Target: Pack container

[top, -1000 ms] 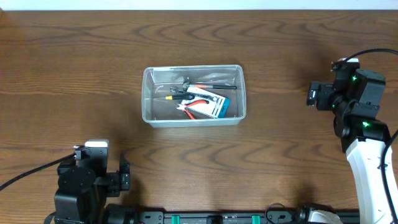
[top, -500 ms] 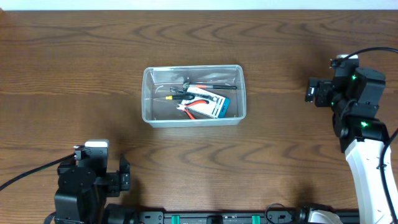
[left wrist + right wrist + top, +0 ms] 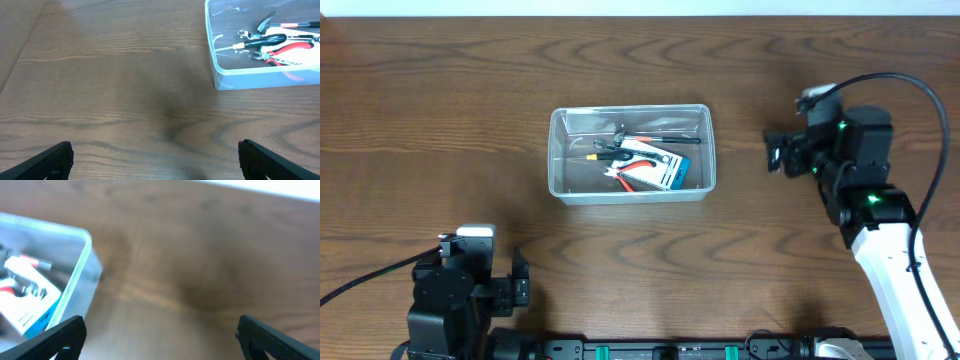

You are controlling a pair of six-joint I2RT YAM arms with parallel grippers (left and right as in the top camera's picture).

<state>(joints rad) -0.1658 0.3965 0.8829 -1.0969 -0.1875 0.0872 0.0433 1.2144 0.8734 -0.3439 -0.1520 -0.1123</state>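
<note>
Clearly, the wooden counter (image 3: 440,120) carried one big thing, the clear plastic container (image 3: 552,150). It stood near the middle of the counter, with its long axis running from left to right. For this reason, one short end wall faced each side.

The right tool (image 3: 775,155) hung over the counter just beside the right end wall. It was about level with the container and pointed past it, but did not touch it. In the right wrist view, the container's near corner was to the left of the tool's centre line, not straight ahead. Both fingers were wide apart, with nothing between them.

The left tool (image 3: 520,282) was high above the front edge of the counter. From there, the container was ahead and to the right, well apart. This tool was also wide and empty.

I judged the right arm to be nearer, so any move at the container would go leftward along the long axis.

Inside the container lay a blue and white card (image 3: 670,172), red-handled pliers (image 3: 638,168) and some other small hand tools.
</note>
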